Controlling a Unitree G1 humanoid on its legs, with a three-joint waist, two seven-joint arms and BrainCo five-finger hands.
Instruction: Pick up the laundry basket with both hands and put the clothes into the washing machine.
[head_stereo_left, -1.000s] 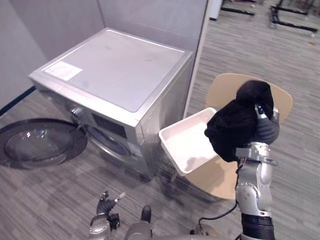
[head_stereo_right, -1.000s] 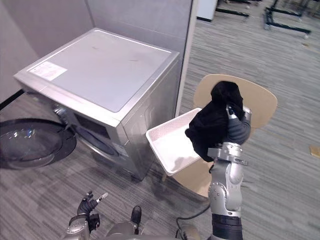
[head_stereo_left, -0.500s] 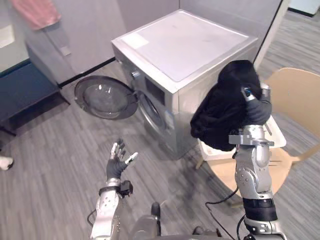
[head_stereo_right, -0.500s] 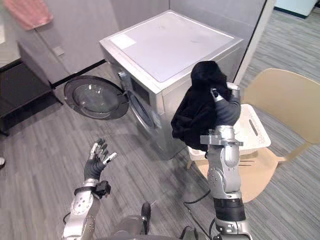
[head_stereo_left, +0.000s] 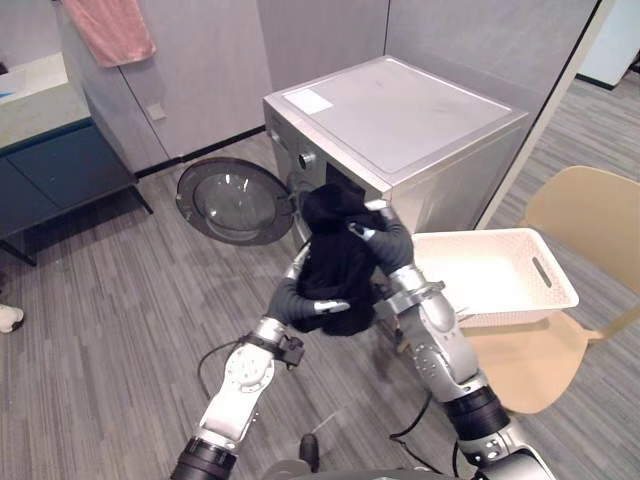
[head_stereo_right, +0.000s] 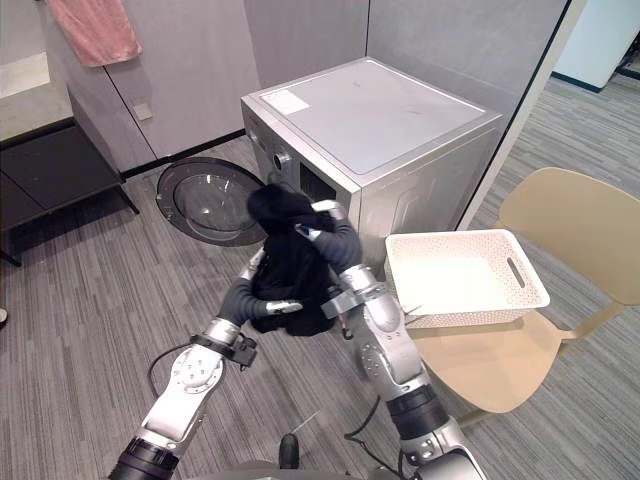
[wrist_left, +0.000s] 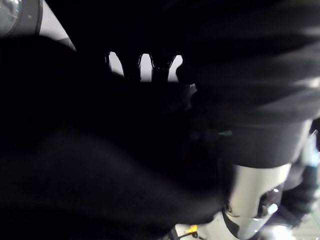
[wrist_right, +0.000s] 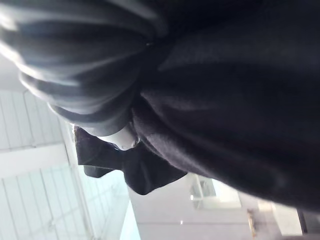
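Note:
A black garment (head_stereo_left: 335, 270) hangs bunched in front of the silver washing machine (head_stereo_left: 400, 110), just before its front opening. My right hand (head_stereo_left: 388, 245) is shut on the garment's upper part, with cloth draped over it. My left hand (head_stereo_left: 292, 300) lies against the garment's lower left side, partly buried in the cloth. The machine's round door (head_stereo_left: 235, 200) stands open to the left. The white laundry basket (head_stereo_left: 470, 236) rests on a tan chair (head_stereo_left: 590, 210) to the right, with no hand on it. In the right wrist view, black cloth (wrist_right: 225, 115) wraps the hand.
A grey partition stands behind the machine. A dark blue cabinet (head_stereo_left: 60, 170) stands at the far left, and a pink cloth (head_stereo_left: 105, 30) hangs on the wall above it. Open carpet lies in front of the door.
The view has swung, so the camera moved. My right hand brought the garment across in front of the machine. My left hand rose from beside the floor up to the garment.

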